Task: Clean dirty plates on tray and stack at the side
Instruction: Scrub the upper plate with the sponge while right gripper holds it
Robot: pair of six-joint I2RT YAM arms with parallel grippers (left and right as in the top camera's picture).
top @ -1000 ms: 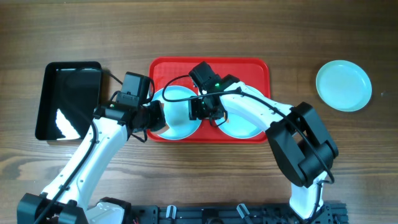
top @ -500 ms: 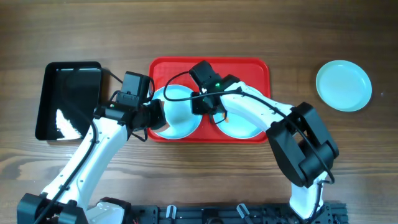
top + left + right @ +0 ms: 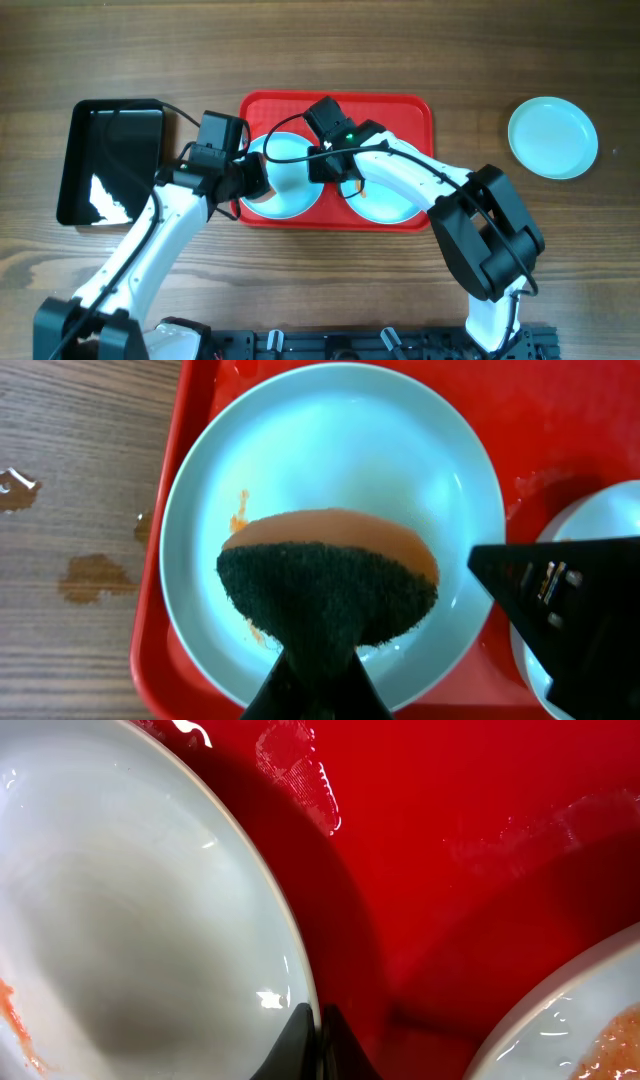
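Observation:
On the red tray (image 3: 400, 115) lie two pale blue plates, a left plate (image 3: 295, 195) and a right plate (image 3: 390, 205). A third plate (image 3: 552, 137) sits on the table at far right. My left gripper (image 3: 315, 685) is shut on a sponge (image 3: 330, 575) with an orange top and a dark scouring face, held over the left plate (image 3: 340, 440), which has an orange smear (image 3: 240, 515). My right gripper (image 3: 318, 1032) is shut on that plate's rim (image 3: 285, 935). The right plate (image 3: 575, 1020) also shows an orange smear.
A glossy black tray (image 3: 110, 160) stands left of the red tray. Wet brown spots (image 3: 90, 575) mark the wood beside the red tray's left rim. The right arm's black body (image 3: 575, 610) hangs close to the sponge, over the gap between the two plates.
My right gripper has closed onto the left plate's rim. My left gripper with the sponge has shifted slightly toward the tray's far side.

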